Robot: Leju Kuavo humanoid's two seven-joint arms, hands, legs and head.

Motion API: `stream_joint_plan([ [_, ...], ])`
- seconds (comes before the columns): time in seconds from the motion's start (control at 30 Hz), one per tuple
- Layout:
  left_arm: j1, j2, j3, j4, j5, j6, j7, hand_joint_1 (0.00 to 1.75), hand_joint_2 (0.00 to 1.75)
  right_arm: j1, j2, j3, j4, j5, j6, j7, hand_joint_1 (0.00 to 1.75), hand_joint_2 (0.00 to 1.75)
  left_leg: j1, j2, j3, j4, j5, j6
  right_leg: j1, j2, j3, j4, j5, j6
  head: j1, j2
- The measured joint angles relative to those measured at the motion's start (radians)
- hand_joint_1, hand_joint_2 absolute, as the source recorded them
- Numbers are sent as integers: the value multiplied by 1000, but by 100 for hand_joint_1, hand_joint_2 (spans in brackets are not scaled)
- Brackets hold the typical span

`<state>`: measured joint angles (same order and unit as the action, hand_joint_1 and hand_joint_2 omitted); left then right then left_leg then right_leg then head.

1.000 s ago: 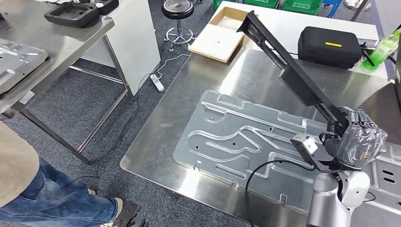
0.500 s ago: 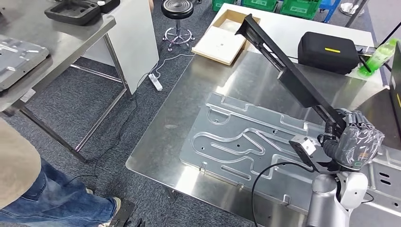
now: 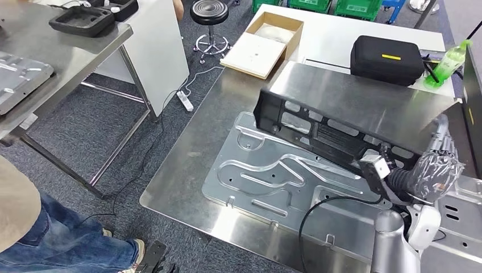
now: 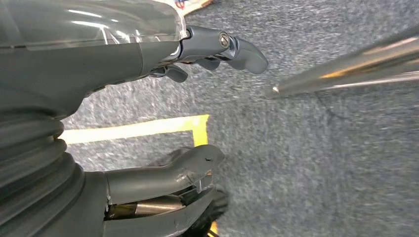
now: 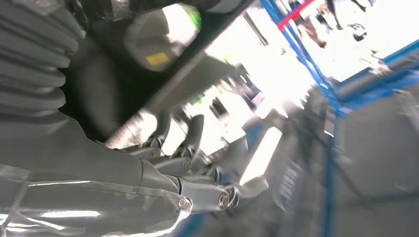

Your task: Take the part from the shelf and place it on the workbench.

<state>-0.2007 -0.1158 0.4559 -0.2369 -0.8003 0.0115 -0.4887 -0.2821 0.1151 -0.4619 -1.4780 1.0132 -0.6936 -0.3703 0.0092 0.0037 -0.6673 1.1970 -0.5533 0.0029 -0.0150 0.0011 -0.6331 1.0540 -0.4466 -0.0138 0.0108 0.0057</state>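
At right of frame, the right robot hand [image 3: 433, 173] gripped the black part [image 3: 335, 128], tilted low over the bench [image 3: 187, 165] for placing; the left robot hand [image 4: 148, 113] hung empty, fingers apart.

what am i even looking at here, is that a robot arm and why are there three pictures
Yes, it is a humanoid robot, and each picture comes from one of its own cameras. The wide picture is from its head, looking down. At the lower right of it you see the silver right arm and the right hand, which holds a long black plastic part above a steel workbench. On the bench lies a large pressed metal panel; behind are a black case, a green bottle and an open cardboard box. A person's leg in jeans shows at lower left.

The other two pictures come from cameras at the wrists. One shows the left hand, fingers apart and holding nothing, over grey carpet with a yellow line. The other, blurred, shows the right hand's fingers.
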Motion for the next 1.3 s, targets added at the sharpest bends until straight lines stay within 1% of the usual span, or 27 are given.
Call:
stream_joint_plan([
  [0.03,2,0,0,0,3,-1,-2,0,175,2,-18,27,13,-26,3,30,0,0,0,0,-30,62,-26,0,3,0,0,0,0,-3,0,0],
  [0.07,5,0,0,0,5,-1,-3,0,175,4,-34,50,24,-43,6,48,0,0,0,0,-50,105,-38,0,5,0,0,0,0,-4,0,0],
  [0.1,8,0,0,0,7,-1,-3,0,175,6,-47,70,33,-58,11,59,0,0,0,0,-57,119,-33,1,7,2,0,0,-1,-4,0,0],
  [0.13,9,0,0,0,9,-1,-3,0,175,7,-58,88,41,-83,24,71,0,0,0,0,-44,93,-10,4,9,3,1,1,-1,-5,0,0],
  [0.2,8,2,0,0,15,0,-3,0,175,6,-81,122,56,-183,74,108,0,87,-2,0,18,-31,51,13,11,5,4,1,-1,-4,0,0],
  [0.23,7,3,0,0,19,0,-4,0,175,4,-94,139,66,-260,112,131,0,131,-4,0,47,-90,71,17,13,5,4,3,-1,-1,0,0],
  [0.27,7,4,0,0,22,1,-4,0,175,-1,-106,153,77,-336,150,149,0,175,-7,0,65,-127,81,20,14,5,3,3,0,2,0,0],
  [0.33,10,5,0,0,28,2,-5,0,175,-15,-129,171,103,-463,219,175,0,175,-10,0,73,-147,84,23,13,5,2,1,4,12,0,0],
  [0.43,14,5,0,0,30,2,-5,0,175,-31,-151,182,130,-554,276,189,0,175,-4,2,78,-163,96,36,13,4,1,1,4,24,0,0],
  [0.57,13,6,0,0,30,2,-5,0,175,-37,-158,186,141,-582,296,192,0,175,-2,4,82,-170,101,40,11,3,0,10,-4,28,0,0],
  [0.6,13,6,0,0,30,2,-5,0,175,-41,-163,189,151,-610,314,194,0,131,-2,5,82,-172,102,42,10,3,-5,22,-14,30,1,0],
  [0.67,11,7,0,0,33,2,-2,0,175,-54,-184,194,206,-822,443,214,0,131,-3,5,79,-175,106,47,3,2,-63,154,-79,41,1,0],
  [0.7,11,7,0,0,34,2,0,0,175,-60,-196,198,237,-943,516,225,0,131,-2,4,78,-175,107,49,-3,2,-85,206,-98,47,1,0],
  [0.73,11,7,0,0,36,1,3,0,175,-65,-209,201,268,-1063,586,236,0,175,-2,4,77,-174,108,48,-9,1,-93,230,-100,52,1,0],
  [0.8,11,7,0,0,37,1,5,0,175,-72,-226,208,298,-1148,631,243,0,175,-1,2,77,-171,106,42,-17,-2,-32,113,-40,58,2,0],
  [0.83,10,7,0,0,37,1,6,0,175,-77,-233,210,310,-1166,639,244,0,175,-2,2,76,-167,104,35,-17,-3,-3,53,-20,59,2,0],
  [0.87,10,8,0,0,37,1,6,0,175,-82,-237,212,318,-1174,643,244,0,175,-3,2,74,-165,103,29,-16,-3,15,15,-11,56,1,0],
  [0.9,9,8,0,0,38,1,7,0,175,-86,-241,215,325,-1178,644,244,0,175,-5,2,72,-163,102,22,-12,-3,21,-3,-12,52,1,0],
  [0.97,9,8,0,0,38,2,8,0,175,-92,-247,219,334,-1197,654,249,0,175,-4,3,72,-165,103,10,-7,0,21,-6,-12,37,0,0],
  [1.03,9,9,0,0,39,3,9,0,175,-100,-255,224,343,-1250,681,268,0,175,0,3,65,-142,84,1,-7,0,26,-13,-9,21,0,0],
  [1.07,9,9,0,0,39,4,10,0,175,-106,-260,229,350,-1283,698,278,0,131,2,2,50,-105,60,-1,-6,0,28,-16,-7,13,0,0],
  [1.13,10,9,0,0,40,6,12,0,175,-112,-273,242,365,-1338,718,283,0,44,3,2,-5,14,1,-2,-1,0,29,-17,-6,4,0,0],
  [1.17,12,9,0,0,41,7,12,0,175,-112,-277,249,372,-1341,707,268,0,0,2,2,-31,70,-20,-1,2,0,28,-17,-6,1,0,0],
  [1.2,13,9,0,0,42,8,12,0,175,-111,-280,257,375,-1323,677,238,0,0,2,2,-46,101,-24,1,5,0,28,-17,-7,0,0,0],
  [1.23,14,9,0,0,43,9,11,0,175,-107,-281,266,373,-1283,629,200,0,0,2,2,-45,98,-12,3,8,0,29,-16,-7,0,0,0],
  [1.27,15,9,-1,0,44,10,9,0,175,-102,-280,275,364,-1222,567,156,0,0,1,1,-26,58,16,7,10,0,29,-14,-7,0,0,0],
  [1.3,15,9,-1,0,44,10,7,0,175,-94,-277,284,344,-1145,500,112,0,0,-1,1,5,-6,49,12,10,0,29,-13,-8,0,0,0],
])
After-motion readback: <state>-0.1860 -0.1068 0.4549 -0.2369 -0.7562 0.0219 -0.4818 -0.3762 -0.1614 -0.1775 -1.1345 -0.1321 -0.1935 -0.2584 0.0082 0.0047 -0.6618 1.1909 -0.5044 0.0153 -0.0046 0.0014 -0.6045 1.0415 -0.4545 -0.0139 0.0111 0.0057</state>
